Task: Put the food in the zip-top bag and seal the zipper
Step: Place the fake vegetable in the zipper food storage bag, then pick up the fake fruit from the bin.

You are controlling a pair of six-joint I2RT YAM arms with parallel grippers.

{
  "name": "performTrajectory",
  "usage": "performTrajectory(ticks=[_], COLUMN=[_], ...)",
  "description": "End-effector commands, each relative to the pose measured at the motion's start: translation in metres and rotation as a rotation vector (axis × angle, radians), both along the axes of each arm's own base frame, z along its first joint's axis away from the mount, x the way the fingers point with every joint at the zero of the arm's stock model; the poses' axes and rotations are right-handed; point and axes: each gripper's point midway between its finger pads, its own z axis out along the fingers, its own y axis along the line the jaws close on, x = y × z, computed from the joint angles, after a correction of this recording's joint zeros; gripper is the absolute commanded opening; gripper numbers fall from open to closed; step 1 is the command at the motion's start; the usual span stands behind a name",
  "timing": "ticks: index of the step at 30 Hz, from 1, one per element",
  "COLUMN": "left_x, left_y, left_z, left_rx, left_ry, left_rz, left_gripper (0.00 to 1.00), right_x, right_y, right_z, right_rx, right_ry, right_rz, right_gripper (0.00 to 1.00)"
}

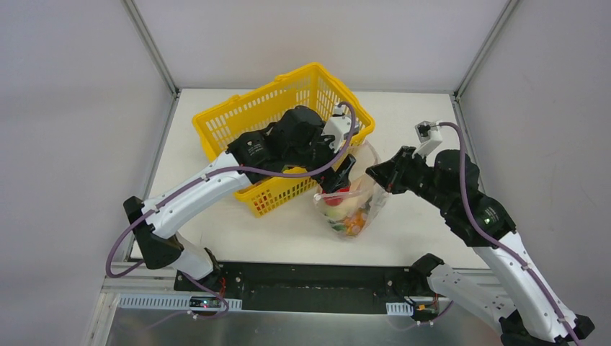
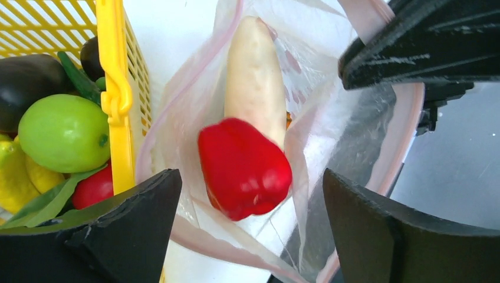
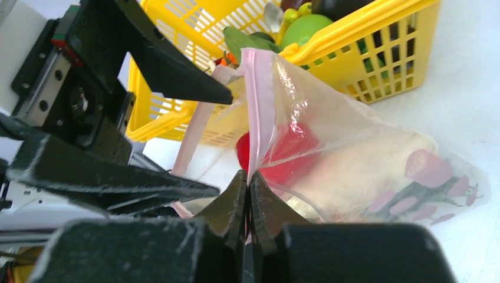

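Pinching the zipper (image 3: 259, 112) at two o'clock on the bag (image 3: 354, 127), the right pincer (image 3: 247, 177) may slip, collapsing the mouth; left pincer (image 2: 250, 177) gapes wide.

Red pepper (image 2: 244, 168) blurred at left wrist; basket (image 2: 112, 88) cut by frame edge; zip-top bag (image 1: 371, 191) contents unreadable from overhead.

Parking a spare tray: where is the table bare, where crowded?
Bare: table right of the yellow basket, beyond the right end effector; also the near strip left of the zip-top bag. Crowded: centre, around the bag.
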Motion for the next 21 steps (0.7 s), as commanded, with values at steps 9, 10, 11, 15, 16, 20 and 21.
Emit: performTrajectory(ticks=[9,10,11,15,16,20,21], left_x=[-0.012,-0.004,0.004,0.036,0.042,0.055,0.057], left_y=[0.045,0.055,0.066,0.116,0.125,0.153,0.16], left_z=[0.069,0.067,0.064,0.051,0.046,0.022,0.015], left_rx=[-0.194,-0.18,-0.163,-0.066,-0.05,-0.001,0.019], left_ry=[-0.195,-0.221,-0.242,-0.304,-0.297,-0.195,-0.165], left_rz=[0.08,0.143,0.21,0.508,0.558,0.656,0.677], left_gripper=[0.99,0.99,0.99,0.99,0.99,0.99,0.99], right_x=[0.027,0.027,0.027,0.028,0.027,0.028,0.028], right_y=[-0.054,-0.056,-0.057,-0.058,-0.058,-0.056,-0.055], right_z=[0.017,0.017,0.016,0.012,0.012,0.011,0.01], right_rx=[0.052,0.057,0.058,0.055,0.057,0.055,0.054], right_ry=[-0.127,-0.13,-0.132,-0.127,-0.125,-0.12,-0.118], right_rz=[-0.349,-0.359,-0.366,-0.376,-0.375,-0.368,-0.364], right_gripper=[0.06,0.07,0.07,0.07,0.07,0.07,0.07])
